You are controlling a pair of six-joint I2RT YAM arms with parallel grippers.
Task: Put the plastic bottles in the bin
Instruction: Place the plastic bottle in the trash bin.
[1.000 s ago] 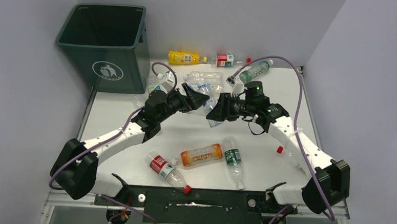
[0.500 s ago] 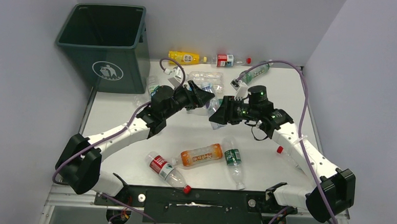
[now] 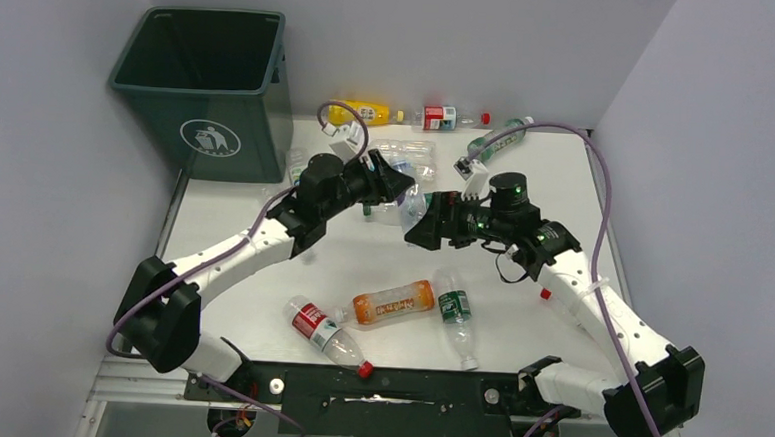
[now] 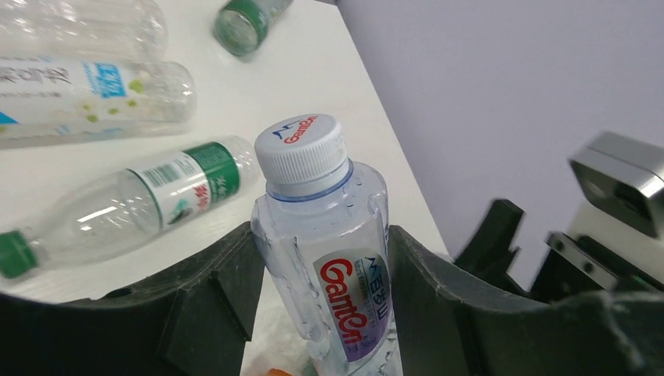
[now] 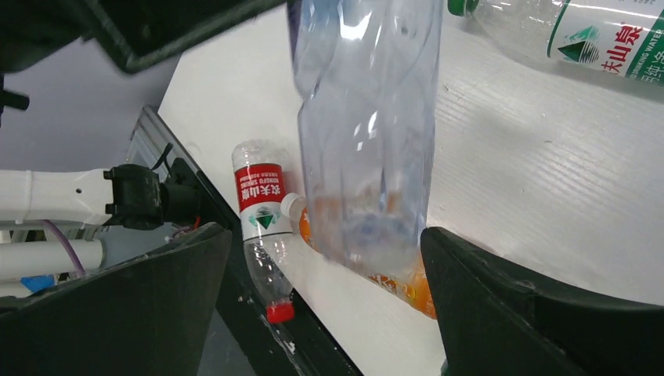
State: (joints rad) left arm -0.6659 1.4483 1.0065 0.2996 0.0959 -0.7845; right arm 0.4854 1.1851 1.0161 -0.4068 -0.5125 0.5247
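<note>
Handover: left end effector (image 3: 393,186) pinching clear plastic bottle with white cap (image 4: 325,227) by upper body, in air right of dark green rectangular bin (image 3: 211,134). Right end effector (image 5: 325,243) spread either side of bottle base. Advice: back right arm straight off, carry bottle above bin rim, release over opening.

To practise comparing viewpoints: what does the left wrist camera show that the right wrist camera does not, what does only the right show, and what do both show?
Left wrist only: a white cap with red lettering, and a blue-label bottle lying behind.
Right wrist only: a red-label bottle and an orange bottle lying beyond.
Both: the clear bottle. The left shows its top, the right its lower body.
</note>
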